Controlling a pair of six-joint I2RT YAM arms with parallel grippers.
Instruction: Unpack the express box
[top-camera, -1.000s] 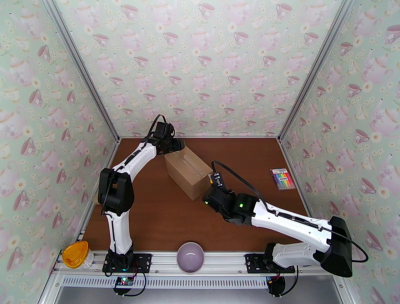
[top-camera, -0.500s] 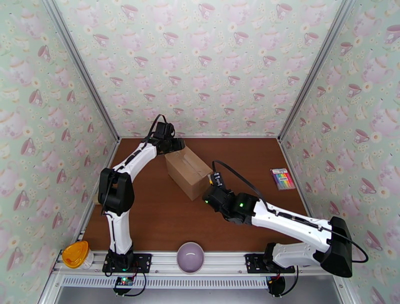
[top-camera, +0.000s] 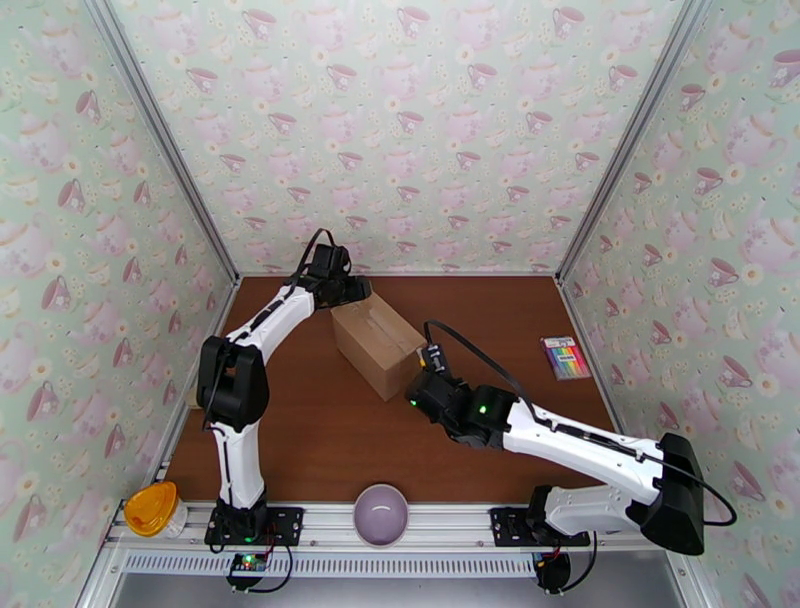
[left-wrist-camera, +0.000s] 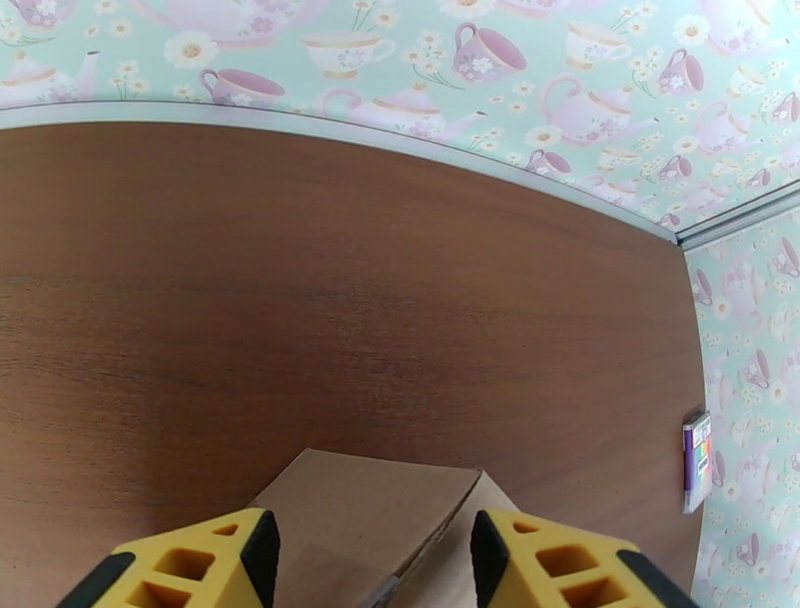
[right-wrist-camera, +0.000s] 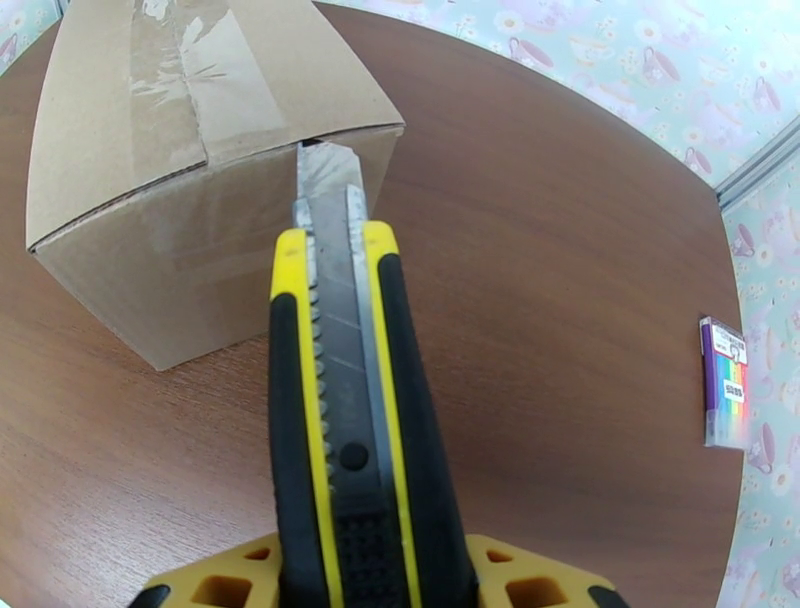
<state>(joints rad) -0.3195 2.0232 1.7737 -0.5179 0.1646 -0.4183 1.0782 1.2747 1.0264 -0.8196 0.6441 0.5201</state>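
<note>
The express box (top-camera: 378, 343), a brown carton with clear tape along its closed top seam, lies askew at the table's middle. My left gripper (top-camera: 350, 292) is at its far corner. In the left wrist view the yellow fingers (left-wrist-camera: 200, 565) press against both sides of the box (left-wrist-camera: 370, 505). My right gripper (top-camera: 424, 385) is shut on a yellow-and-black utility knife (right-wrist-camera: 345, 400). The bare blade tip (right-wrist-camera: 325, 160) touches the top edge of the box's (right-wrist-camera: 200, 150) near end, to the right of the tape seam.
A pack of coloured pens (top-camera: 565, 357) lies by the right wall. A lilac bowl (top-camera: 381, 514) sits on the front rail between the arm bases. An orange object (top-camera: 150, 508) sits at the front left corner. Patterned walls close in the table's sides and back.
</note>
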